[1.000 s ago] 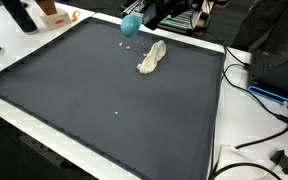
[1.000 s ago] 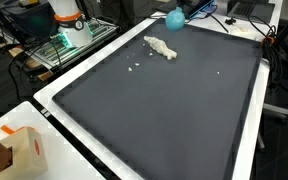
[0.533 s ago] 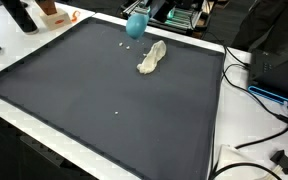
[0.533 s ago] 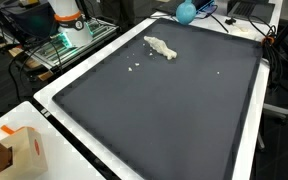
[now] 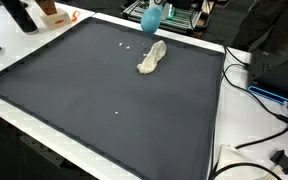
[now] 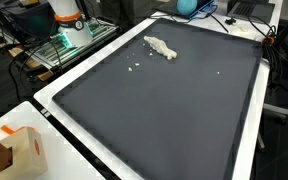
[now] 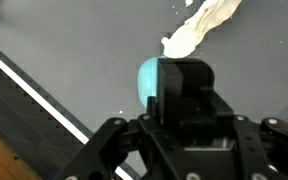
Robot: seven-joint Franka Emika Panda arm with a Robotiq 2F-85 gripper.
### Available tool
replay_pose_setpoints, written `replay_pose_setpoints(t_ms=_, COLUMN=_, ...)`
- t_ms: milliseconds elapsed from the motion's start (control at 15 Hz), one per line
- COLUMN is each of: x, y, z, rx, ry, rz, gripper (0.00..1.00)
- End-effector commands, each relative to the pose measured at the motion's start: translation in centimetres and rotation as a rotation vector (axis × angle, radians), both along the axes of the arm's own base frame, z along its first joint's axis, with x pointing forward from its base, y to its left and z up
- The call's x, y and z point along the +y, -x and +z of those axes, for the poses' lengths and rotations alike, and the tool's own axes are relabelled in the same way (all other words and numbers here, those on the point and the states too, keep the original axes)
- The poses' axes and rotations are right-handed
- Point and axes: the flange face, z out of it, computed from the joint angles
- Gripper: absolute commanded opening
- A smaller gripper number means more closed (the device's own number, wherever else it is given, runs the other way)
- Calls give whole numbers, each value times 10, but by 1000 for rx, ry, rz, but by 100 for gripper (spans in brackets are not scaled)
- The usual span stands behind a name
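Near one white lump, one teal ball (image 5: 153,19)

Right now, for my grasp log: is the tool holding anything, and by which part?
The tool holds a teal rounded object; in the wrist view its own body hides the place of the hold.

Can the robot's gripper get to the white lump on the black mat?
Probably it can reach it: the white lump lies in the open, nothing over it. But the gripper grips a blue ball, so grabbing looks unlikely.
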Motion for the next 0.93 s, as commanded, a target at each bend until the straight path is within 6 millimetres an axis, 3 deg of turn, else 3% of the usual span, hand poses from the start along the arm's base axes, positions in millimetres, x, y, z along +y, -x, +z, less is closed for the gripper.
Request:
replay_pose_setpoints(t_ms=0, x=-21, y=16, z=13, rx=15, ry=-118, rz=-42, gripper=25)
replay_pose_setpoints(t_ms=333, x=-39, y=25, z=23, rx=53, ry=-235, rz=-113, gripper=25)
replay_pose_setpoints(t_ms=400, x=-29, y=14, z=22, rx=52, ry=-185, rz=-102, gripper=50)
replay_pose_setpoints(t_ms=800, x=-35, y=17, z=24, rx=58, ry=-208, rz=-118, gripper=50)
replay_pose_setpoints(t_ms=867, x=-35, y=17, z=24, rx=58, ry=-208, rz=-118, gripper=25)
